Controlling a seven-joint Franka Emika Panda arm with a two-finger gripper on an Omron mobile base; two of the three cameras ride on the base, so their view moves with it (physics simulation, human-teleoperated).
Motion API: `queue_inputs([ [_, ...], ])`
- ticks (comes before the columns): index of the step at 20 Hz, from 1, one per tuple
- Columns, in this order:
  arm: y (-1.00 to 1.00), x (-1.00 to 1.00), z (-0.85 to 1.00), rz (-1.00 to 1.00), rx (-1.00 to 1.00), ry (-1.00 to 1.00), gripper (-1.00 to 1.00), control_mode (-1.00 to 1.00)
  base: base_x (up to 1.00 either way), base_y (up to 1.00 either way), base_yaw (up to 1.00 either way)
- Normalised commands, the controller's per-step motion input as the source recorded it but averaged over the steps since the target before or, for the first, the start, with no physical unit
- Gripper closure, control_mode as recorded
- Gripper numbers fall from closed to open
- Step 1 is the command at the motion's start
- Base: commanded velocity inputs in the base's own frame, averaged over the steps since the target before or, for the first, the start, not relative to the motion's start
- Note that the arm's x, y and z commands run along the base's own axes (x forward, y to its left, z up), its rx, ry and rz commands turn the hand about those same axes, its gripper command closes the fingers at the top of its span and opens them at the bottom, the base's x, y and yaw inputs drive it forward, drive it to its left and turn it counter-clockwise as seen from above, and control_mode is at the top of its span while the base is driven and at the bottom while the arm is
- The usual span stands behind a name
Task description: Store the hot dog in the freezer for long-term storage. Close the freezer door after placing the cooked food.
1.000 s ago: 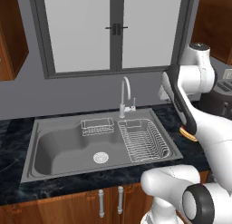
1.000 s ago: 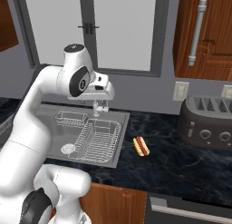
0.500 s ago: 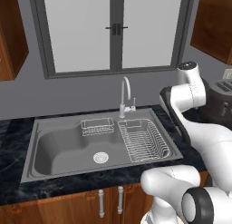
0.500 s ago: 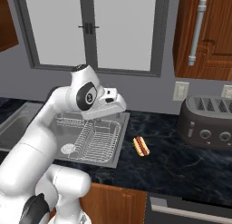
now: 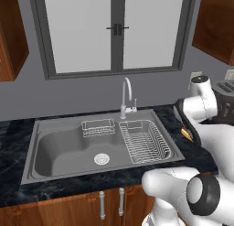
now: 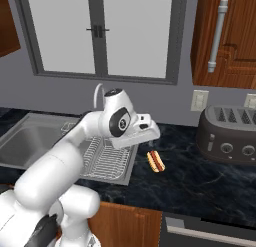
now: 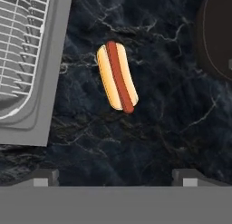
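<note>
The hot dog [image 7: 117, 76] lies on the dark counter [image 7: 172, 123] just beside the sink [image 7: 50, 82]. Fingers [image 7: 45, 177] stand apart, empty. It looks light, soft, squashable; best pinched gently across its middle.

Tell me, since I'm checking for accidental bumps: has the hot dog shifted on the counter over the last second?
No. The hot dog lies on the dark counter as before, same spot between the sink and toaster.
</note>
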Motion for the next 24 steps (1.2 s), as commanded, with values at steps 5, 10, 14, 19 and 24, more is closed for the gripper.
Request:
queue_inputs([
  [5, -0.22, 0.14, -0.45, 0.01, 0.03, 0.07, -1.00, -1.00, 0.00, 0.00, 0.00],
  [10, -0.07, 0.20, -0.32, 0.11, 0.15, 0.00, -1.00, -1.00, 0.00, 0.00, 0.00],
  [14, -0.16, 0.26, -0.25, 0.12, 0.20, 0.01, -1.00, -1.00, 0.00, 0.00, 0.00],
  [19, -0.11, 0.15, -0.21, 0.09, 0.06, 0.04, -1.00, -1.00, 0.00, 0.00, 0.00],
  [24, -0.09, 0.04, -0.13, 0.01, 0.00, 0.01, -1.00, -1.00, 0.00, 0.00, 0.00],
])
